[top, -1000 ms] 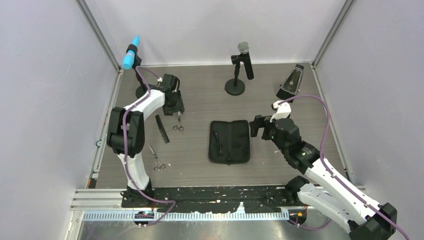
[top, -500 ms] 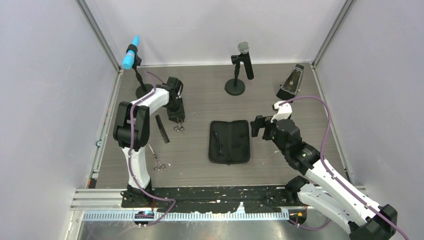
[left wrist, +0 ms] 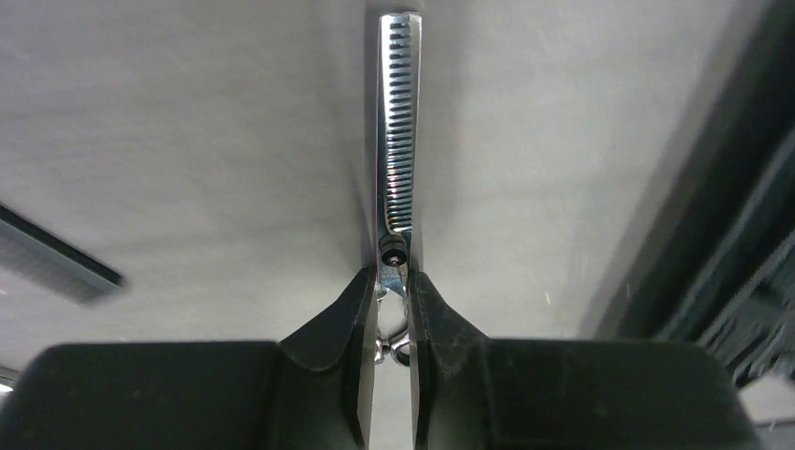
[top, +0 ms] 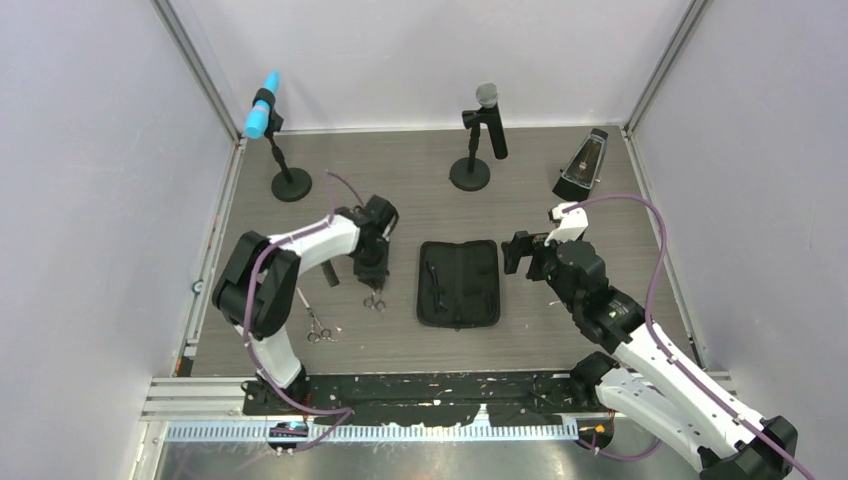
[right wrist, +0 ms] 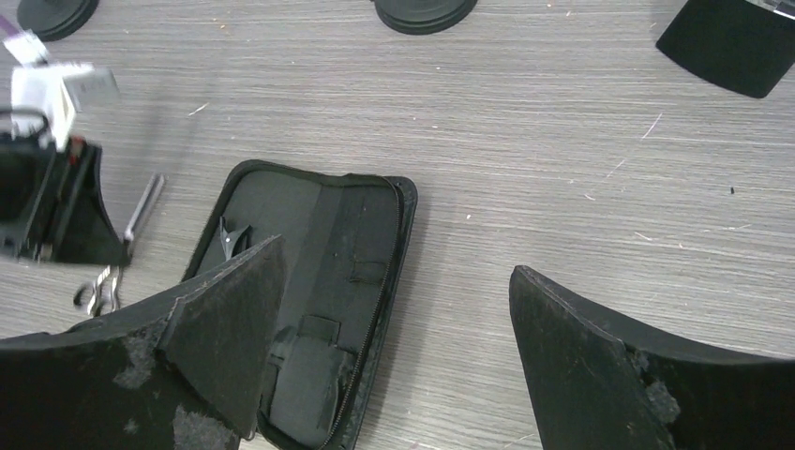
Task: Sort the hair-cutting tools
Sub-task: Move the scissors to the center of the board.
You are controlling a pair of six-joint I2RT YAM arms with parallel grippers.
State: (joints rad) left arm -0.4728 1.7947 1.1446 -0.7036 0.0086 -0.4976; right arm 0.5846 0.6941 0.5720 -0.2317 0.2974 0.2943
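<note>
My left gripper (top: 372,272) (left wrist: 392,277) is shut on a pair of silver scissors (left wrist: 398,141) just behind the pivot. The toothed blade points away from the wrist, and the finger loops (top: 374,300) show below the jaws, left of the open black zip case (top: 458,283). A second pair of scissors (top: 316,328) lies nearer the front. The flat black comb (left wrist: 56,267) lies left of the gripper, partly hidden by the arm in the top view. One thin black hair clip (right wrist: 230,234) sits inside the case (right wrist: 309,281). My right gripper (top: 520,252) (right wrist: 396,258) hangs open over the case's right edge, holding nothing.
Two microphones on round black bases stand at the back, one with a blue head (top: 262,118) at the left and one (top: 470,172) in the middle. A dark wedge-shaped object (top: 582,165) sits at the back right. Walls close in the table on three sides.
The left gripper closed on the scissors and carried them right and nearer, from beside the comb to just left of the case. The right arm barely moved.
</note>
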